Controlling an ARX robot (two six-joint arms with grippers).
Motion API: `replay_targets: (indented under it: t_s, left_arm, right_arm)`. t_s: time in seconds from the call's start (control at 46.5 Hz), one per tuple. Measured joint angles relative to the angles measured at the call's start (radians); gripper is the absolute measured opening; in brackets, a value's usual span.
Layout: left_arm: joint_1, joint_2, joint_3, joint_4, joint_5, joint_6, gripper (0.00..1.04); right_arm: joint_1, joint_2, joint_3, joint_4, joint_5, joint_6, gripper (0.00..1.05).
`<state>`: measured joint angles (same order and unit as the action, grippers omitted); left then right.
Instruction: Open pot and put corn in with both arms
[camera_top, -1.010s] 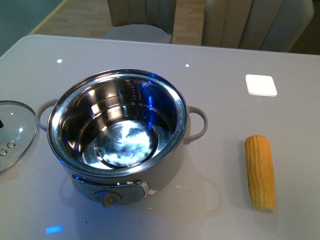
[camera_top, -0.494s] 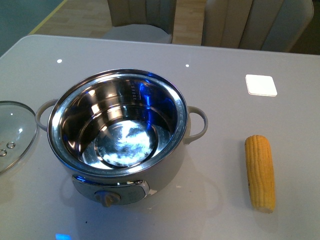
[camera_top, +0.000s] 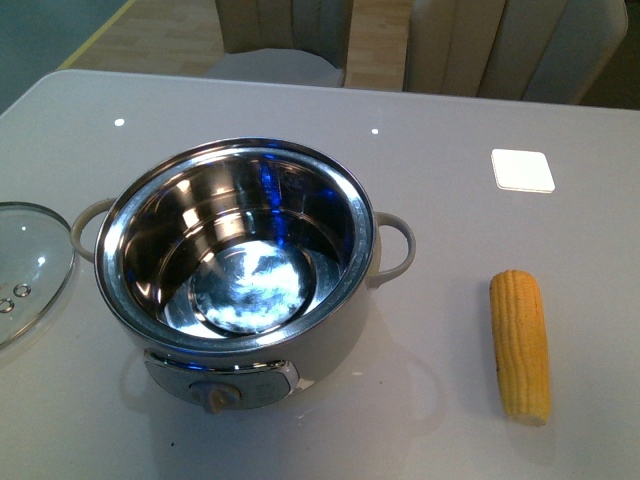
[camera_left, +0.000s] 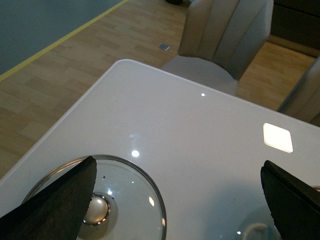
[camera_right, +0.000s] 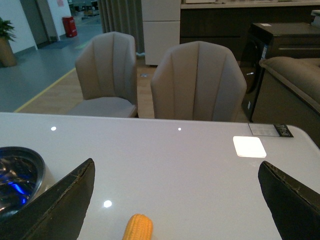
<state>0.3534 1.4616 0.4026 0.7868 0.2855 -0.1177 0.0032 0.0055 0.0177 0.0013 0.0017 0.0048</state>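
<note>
The cream-white pot (camera_top: 240, 250) stands uncovered in the middle of the table, its shiny steel inside empty and its control knob (camera_top: 217, 398) facing me. Its glass lid (camera_top: 25, 265) lies flat on the table to the pot's left. The yellow corn (camera_top: 521, 345) lies on the table right of the pot, lengthwise toward me. No arm shows in the front view. My left gripper (camera_left: 175, 202) hangs open above the lid (camera_left: 105, 205), whose steel knob sits beside one finger (camera_left: 55, 205). My right gripper (camera_right: 175, 202) is open above the table, with the corn's tip (camera_right: 137, 227) between its fingers (camera_right: 55, 205).
A white square patch (camera_top: 522, 169) lies on the table behind the corn. Beige chairs (camera_top: 520, 45) stand along the table's far edge. In the left wrist view the table's corner (camera_left: 122, 62) and wooden floor show beyond the lid.
A dark shape seen through the lid's glass one second ago is gone. Blue reflections inside the pot and on the table front have shifted. Pot, lid and corn have not moved.
</note>
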Motion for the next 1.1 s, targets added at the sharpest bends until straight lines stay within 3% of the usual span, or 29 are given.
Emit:
replay_targets:
  t_s: [0.129,0.172,0.279,0.387,0.473,0.623,0.816,0.881,1.096]
  left_arm:
    - [0.0,-0.218,-0.051,-0.149,0.008,-0.015,0.98]
    - [0.0,-0.258,-0.077,-0.124,0.032,0.0,0.95]
    - [-0.035,-0.294,-0.175,0.121,0.018,0.069,0.75]
    - [-0.089,-0.378,-0.235,0.117,-0.029,0.094,0.56]
    - [-0.142,-0.482,-0.285,0.061,-0.082,0.102,0.31]
    - [-0.193,-0.546,-0.35,0.072,-0.131,0.105,0.04]
    - [-0.257,-0.748,-0.388,-0.097,-0.196,0.107,0.03]
    - [-0.318,-0.798,-0.389,-0.147,-0.272,0.107,0.03]
    - [-0.35,-0.969,-0.39,-0.301,-0.286,0.108,0.03]
  right_arm:
    - [0.0,0.0,0.0,0.0,0.0,0.0,0.96]
    - [0.0,0.0,0.0,0.0,0.0,0.0,0.96]
    - [0.0,-0.001,0.0,0.0,0.0,0.0,0.96]
    - [0.0,-0.001,0.0,0.0,-0.001,0.0,0.96]
    - [0.0,-0.001,0.0,0.0,0.0,0.0,0.96]
    - [0.0,-0.001,0.0,0.0,0.0,0.0,0.96]
    - [0.0,-0.001,0.0,0.0,0.0,0.0,0.96]
    - [0.0,-0.001,0.0,0.0,0.0,0.0,0.96]
    - [0.0,-0.001,0.0,0.0,0.0,0.0,0.96]
